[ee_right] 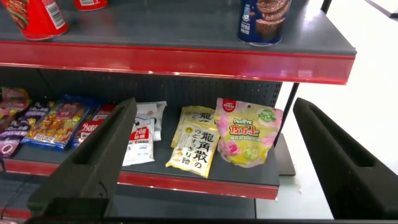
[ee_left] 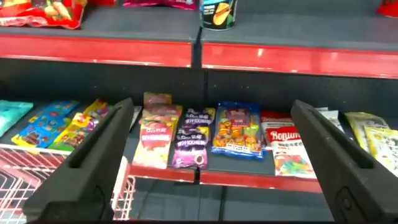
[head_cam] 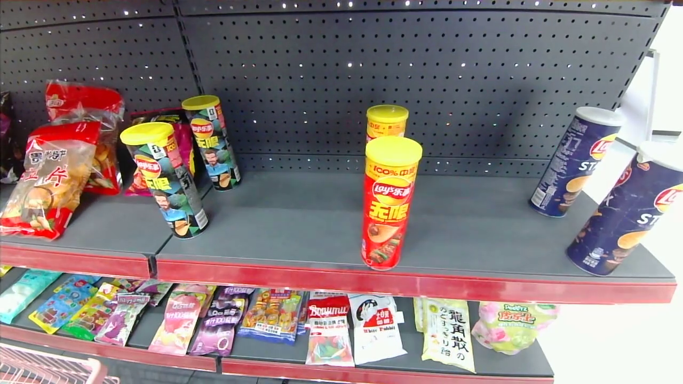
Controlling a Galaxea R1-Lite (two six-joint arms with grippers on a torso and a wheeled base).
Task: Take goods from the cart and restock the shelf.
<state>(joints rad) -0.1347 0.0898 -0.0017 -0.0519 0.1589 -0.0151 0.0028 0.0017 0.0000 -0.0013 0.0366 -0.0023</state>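
You're holding left gripper (ee_left: pixel 210 109) and right gripper (ee_right: pixel 214 106) spread, empty; the red chip can (head_cam: pixel 391 205) is looking light, stiff, slick: aim mid-tube.

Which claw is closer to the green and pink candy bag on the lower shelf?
Right. The right gripper faces the green and pink candy bag directly; the left gripper sits farther left, before the purple packets.

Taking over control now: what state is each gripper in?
Left gripper: open, holding nothing.
Right gripper: open, holding nothing.
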